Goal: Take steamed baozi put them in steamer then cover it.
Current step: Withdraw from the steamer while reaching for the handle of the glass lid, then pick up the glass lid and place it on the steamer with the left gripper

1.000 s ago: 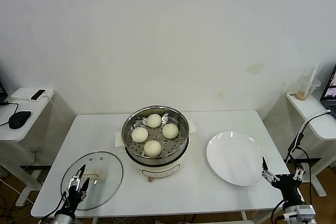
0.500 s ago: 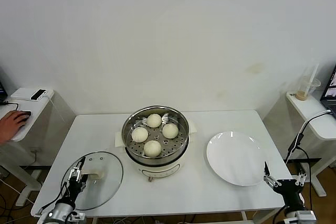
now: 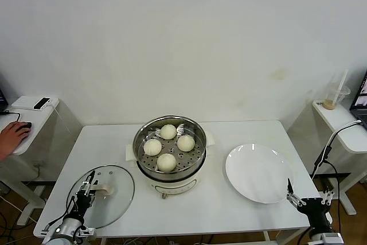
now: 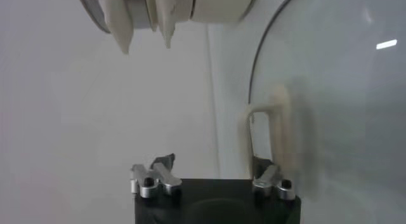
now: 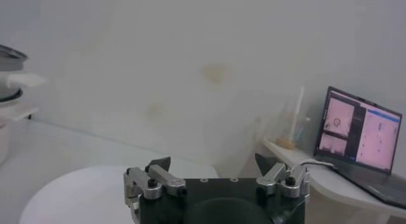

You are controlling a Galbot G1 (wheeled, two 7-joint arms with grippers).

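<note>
Four cream-white baozi sit on the perforated tray inside the steel steamer at the table's middle. The clear glass cover lies flat on the table at the front left, its cream handle up; the handle also shows in the left wrist view. My left gripper is open, low over the cover's near-left part, just short of the handle. My right gripper is open and empty at the table's front right corner, beside the plate.
A flat white plate lies right of the steamer. A side table with a person's hand on a mouse stands at the left. A side table with a cup and a laptop stands at the right.
My left gripper has moved a little away from the front edge toward the cover handle. My right gripper has stayed almost still at the front right corner. A hand has come onto the mouse.
</note>
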